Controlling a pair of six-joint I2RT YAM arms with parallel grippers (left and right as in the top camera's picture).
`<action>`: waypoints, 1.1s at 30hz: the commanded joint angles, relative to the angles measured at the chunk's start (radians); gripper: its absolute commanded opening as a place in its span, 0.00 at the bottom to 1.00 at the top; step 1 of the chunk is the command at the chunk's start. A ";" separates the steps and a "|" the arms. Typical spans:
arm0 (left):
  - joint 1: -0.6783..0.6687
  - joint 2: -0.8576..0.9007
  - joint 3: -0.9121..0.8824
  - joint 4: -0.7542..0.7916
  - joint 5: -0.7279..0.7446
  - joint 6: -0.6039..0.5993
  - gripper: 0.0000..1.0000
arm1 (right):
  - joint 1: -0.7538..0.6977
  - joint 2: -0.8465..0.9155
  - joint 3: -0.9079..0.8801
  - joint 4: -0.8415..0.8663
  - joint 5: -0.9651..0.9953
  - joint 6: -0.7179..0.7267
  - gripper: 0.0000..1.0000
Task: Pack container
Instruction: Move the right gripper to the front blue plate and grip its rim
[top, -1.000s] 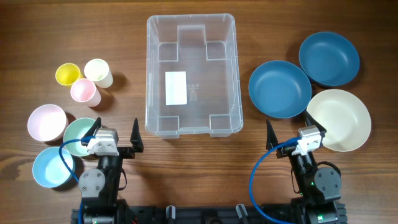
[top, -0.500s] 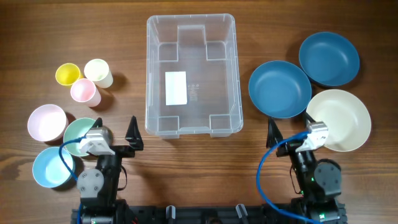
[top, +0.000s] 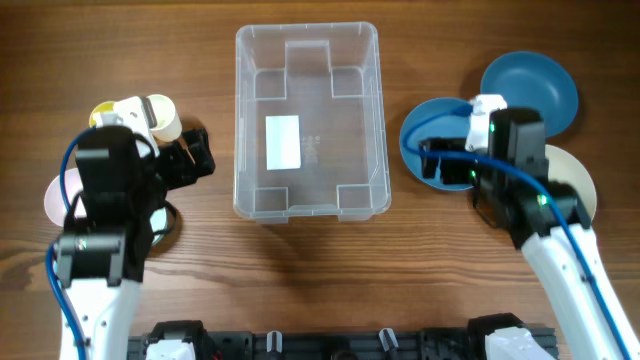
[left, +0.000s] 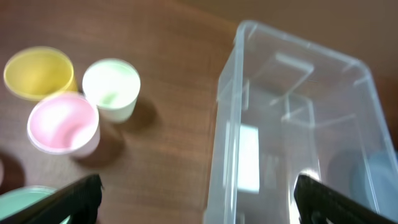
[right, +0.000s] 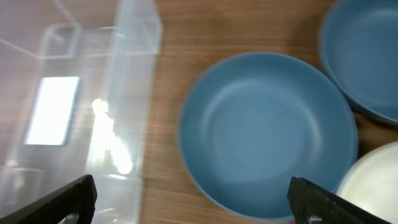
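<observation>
The left fingers (left: 69, 200) gape wide and empty beside the container (left: 298, 124) (clear, white-labelled); the right fingers (right: 62, 202), equally spread, hover over a blue plate (right: 267, 134).

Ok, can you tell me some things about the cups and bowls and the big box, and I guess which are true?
1. The container has no cups or bowls in it. True.
2. The left tool is holding the pink cup. False: the tool is open and empty, and the pink cup stands on the table.
3. Two blue bowls lie to the right of the container. True.
4. The right tool is shut on a bowl. False: it is open and holds nothing.
5. The yellow cup is inside the container. False: it is on the table, next to the pink cup.
</observation>
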 joint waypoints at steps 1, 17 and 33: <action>-0.003 0.059 0.054 -0.046 0.040 -0.005 1.00 | -0.003 0.037 0.059 -0.015 -0.175 0.013 1.00; -0.003 0.080 0.054 -0.071 0.064 -0.027 1.00 | -0.185 0.436 0.059 -0.233 0.097 0.864 1.00; -0.003 0.080 0.054 -0.070 0.064 -0.027 1.00 | -0.182 0.594 0.058 -0.103 0.102 0.911 0.22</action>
